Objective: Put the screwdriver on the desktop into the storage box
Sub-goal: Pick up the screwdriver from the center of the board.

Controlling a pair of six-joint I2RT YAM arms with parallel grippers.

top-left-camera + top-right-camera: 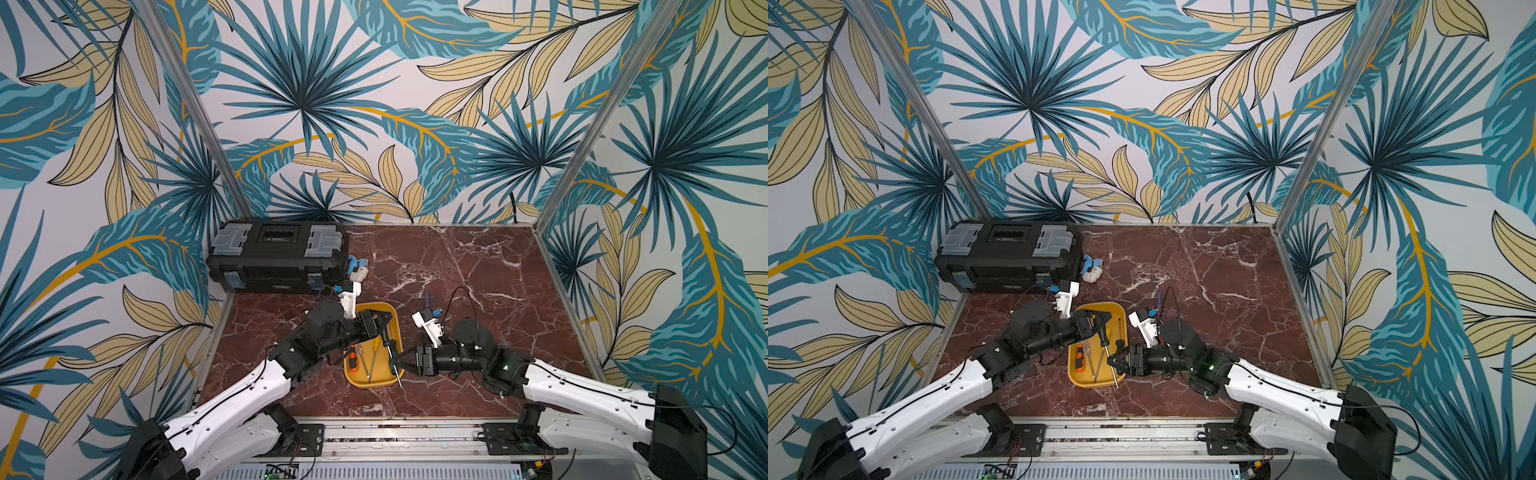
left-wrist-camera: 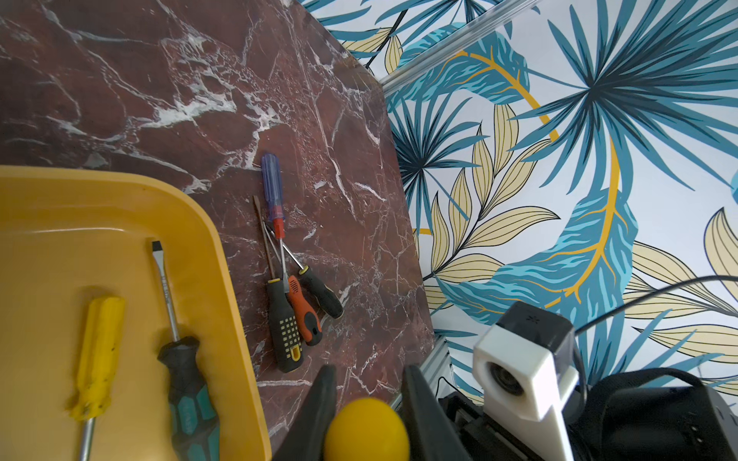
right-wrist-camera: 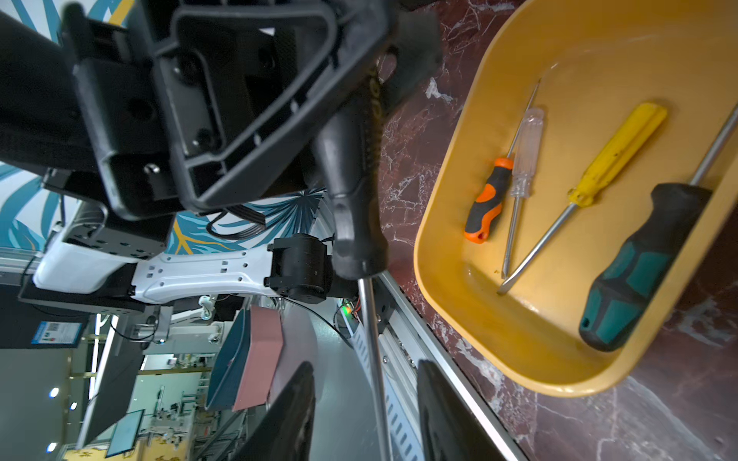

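My left gripper (image 1: 377, 326) hangs over the yellow storage box (image 1: 370, 385), shut on the black handle of a screwdriver (image 3: 355, 191). That handle's yellow end (image 2: 366, 429) shows between the left gripper's fingers. Its steel shaft (image 1: 395, 365) slants toward the front over the box's right rim. My right gripper (image 3: 365, 366) is open, with the shaft running between its fingers and a gap on both sides. Several screwdrivers lie in the box, among them a yellow one (image 3: 615, 155) and a green-black one (image 3: 643, 263). Several more lie on the desktop (image 2: 179, 99), including a blue-handled one (image 2: 272, 183).
A black toolbox (image 1: 278, 257) stands at the back left, with a small white-and-blue object (image 1: 358, 270) beside it. An aluminium rail (image 1: 395, 432) runs along the front edge. Patterned walls with metal posts close in the left, back and right sides.
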